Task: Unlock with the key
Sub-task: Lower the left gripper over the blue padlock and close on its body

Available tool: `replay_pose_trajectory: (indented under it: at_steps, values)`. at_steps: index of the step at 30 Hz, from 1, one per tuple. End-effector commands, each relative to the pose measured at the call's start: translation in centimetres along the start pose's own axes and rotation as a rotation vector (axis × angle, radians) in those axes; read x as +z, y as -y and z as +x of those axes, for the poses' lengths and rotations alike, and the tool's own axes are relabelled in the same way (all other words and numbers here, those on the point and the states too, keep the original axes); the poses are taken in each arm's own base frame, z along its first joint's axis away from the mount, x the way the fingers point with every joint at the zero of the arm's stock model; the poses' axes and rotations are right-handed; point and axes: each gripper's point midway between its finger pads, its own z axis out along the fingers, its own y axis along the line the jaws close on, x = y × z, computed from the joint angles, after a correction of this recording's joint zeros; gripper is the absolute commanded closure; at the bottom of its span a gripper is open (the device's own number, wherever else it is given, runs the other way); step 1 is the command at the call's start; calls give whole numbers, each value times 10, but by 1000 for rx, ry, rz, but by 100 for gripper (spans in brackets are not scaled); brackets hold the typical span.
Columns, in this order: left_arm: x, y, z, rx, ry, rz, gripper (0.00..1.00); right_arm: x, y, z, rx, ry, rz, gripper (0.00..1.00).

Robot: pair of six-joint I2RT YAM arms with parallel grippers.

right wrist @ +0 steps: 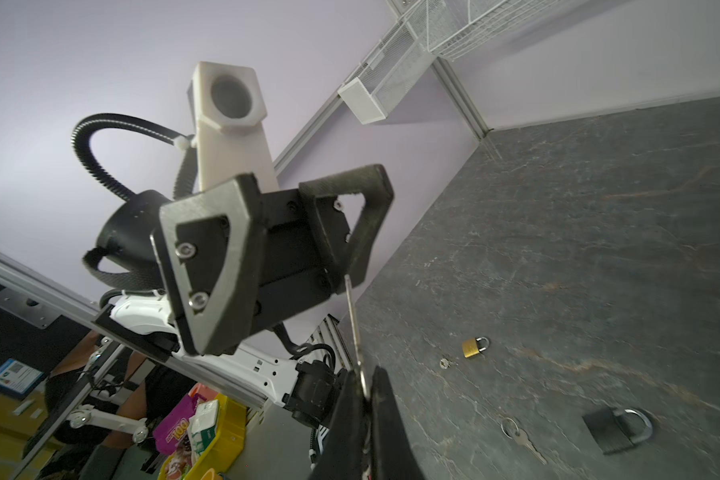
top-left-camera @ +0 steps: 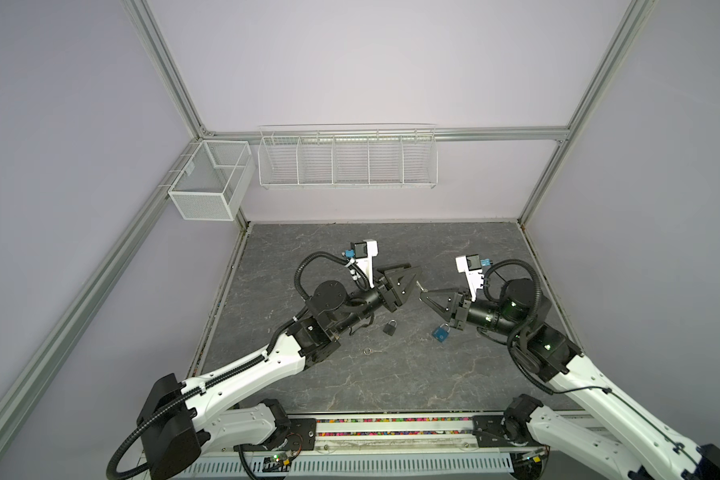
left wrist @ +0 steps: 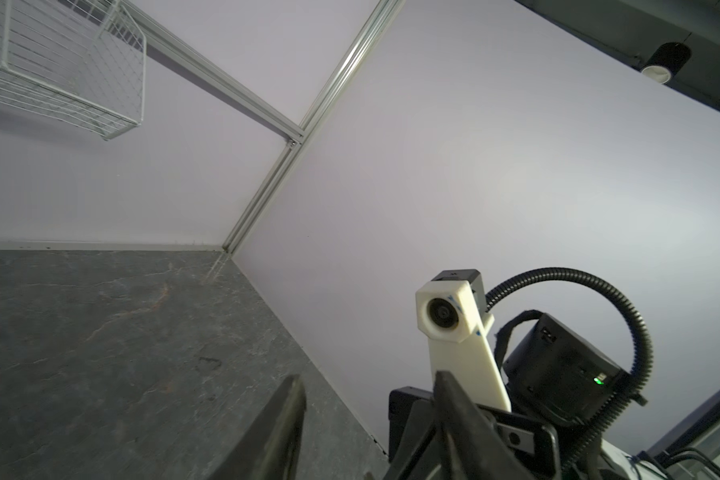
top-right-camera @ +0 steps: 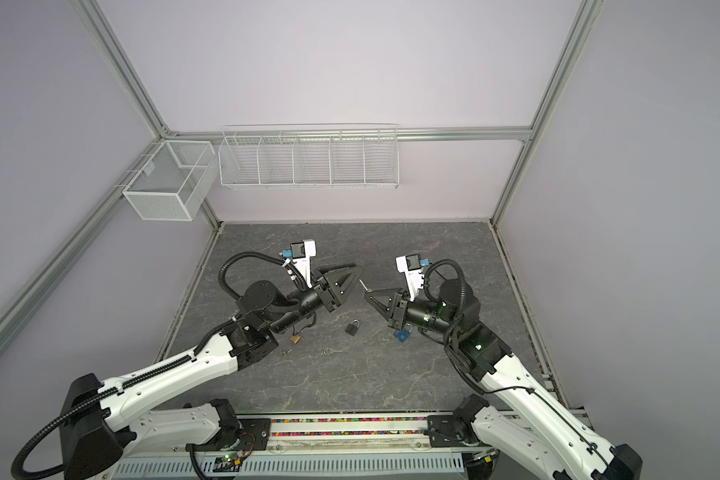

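Padlocks, 3: black (top-right-camera: 351, 329), blue (top-right-camera: 400, 336), brass (top-right-camera: 295, 339); keys, perhaps 3, 1 key (right wrist: 353, 324) in tight right jaws; left jaws apart.

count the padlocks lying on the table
3. A black padlock lies mid-table, a blue padlock sits partly under the right arm, and a brass padlock lies beside the left arm. Others may be hidden under the arms.

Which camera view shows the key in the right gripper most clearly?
The right wrist view: the key stands large and sharp, its blade sticking out of the shut right gripper. Both top views show only a tiny silver sliver at that gripper's tip. The left wrist view does not show it.
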Motion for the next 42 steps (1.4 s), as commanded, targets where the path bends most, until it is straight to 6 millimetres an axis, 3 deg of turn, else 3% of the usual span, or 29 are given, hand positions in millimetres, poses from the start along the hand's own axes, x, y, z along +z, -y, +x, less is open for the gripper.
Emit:
replay_pose_trajectory:
  at_steps: [1,6,16,25,38,42]
  values:
    - [-10,-32,7,56,-42,-190,46,-25,35,23,48,-59,231,94]
    - [-5,-67,51,67,-241,-330,41,-65,74,57,148,-134,498,94]
    - [22,-114,158,124,-640,-435,38,-129,114,112,266,-210,800,94]
    - [45,-137,236,271,-906,-514,38,-132,135,144,347,-295,866,93]
    - [67,-161,307,383,-1152,-660,38,-130,144,157,344,-319,864,93]
    - [70,-173,319,395,-1169,-712,38,-131,143,157,334,-329,864,93]
